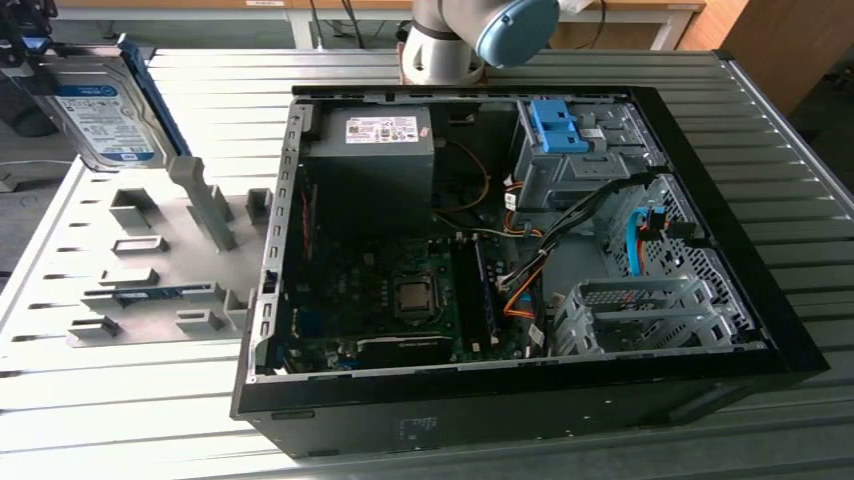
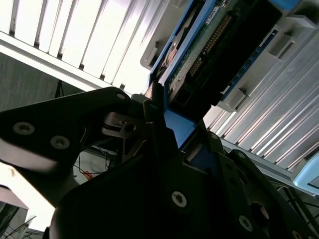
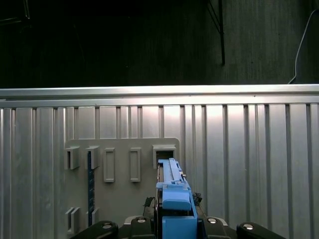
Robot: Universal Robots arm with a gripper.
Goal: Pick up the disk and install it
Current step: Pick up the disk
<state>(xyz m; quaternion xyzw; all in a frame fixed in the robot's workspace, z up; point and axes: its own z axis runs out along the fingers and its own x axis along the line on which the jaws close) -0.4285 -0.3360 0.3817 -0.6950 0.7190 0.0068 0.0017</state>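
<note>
"Exterior view, entry one?"
"Disk: silver drive, white-and-blue label, blue caddy. It stands upright at the exterior view's upper left, over the far end of the grey holder plate and well apart from the computer case."

"Condition of the gripper?"
"In the second wrist view, the gripper has its dark fingers closed narrowly on the blue caddy, and the disk shows its circuit-board side and connector. In the first wrist view, the disk is seen edge-on, rising from the gripper, with the plate and its row of slots beyond."

"Case contents?"
"The side is open. There is a dark power supply with a white sticker at the back, and a motherboard below it. A bare blue bracket sits on the grey drive cage at the exterior view's upper right, and a perforated metal bay is at the lower right."

"Support?"
"A ribbed metal tabletop carries both plate and case. The arm, grey with a pale blue cap, stands behind the case."
</note>
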